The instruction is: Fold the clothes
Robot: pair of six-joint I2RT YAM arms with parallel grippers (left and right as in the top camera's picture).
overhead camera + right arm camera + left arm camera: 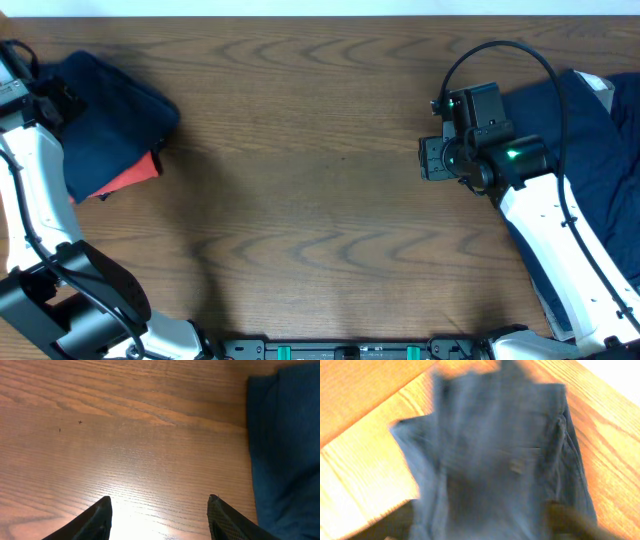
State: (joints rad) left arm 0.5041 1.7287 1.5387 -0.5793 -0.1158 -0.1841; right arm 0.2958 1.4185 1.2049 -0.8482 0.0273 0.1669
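A folded dark navy garment (pixel 105 115) lies at the far left, on top of a red garment (pixel 130 178). My left gripper (pixel 50 100) is at its left edge. The left wrist view is blurred. It shows the navy cloth (pixel 495 445) with a small pale label (pixel 516 466), and the fingers (pixel 480 527) spread wide on either side of the cloth. More navy clothes (pixel 590 160) lie in a loose pile at the right edge, partly under my right arm. My right gripper (pixel 435 158) is open and empty over bare wood (pixel 159 510), left of that cloth (pixel 285 450).
The wooden table (pixel 320 200) runs between the two piles. A pale patch (pixel 600 88) shows on the right pile. The arm bases and a rail sit along the front edge (pixel 350 350).
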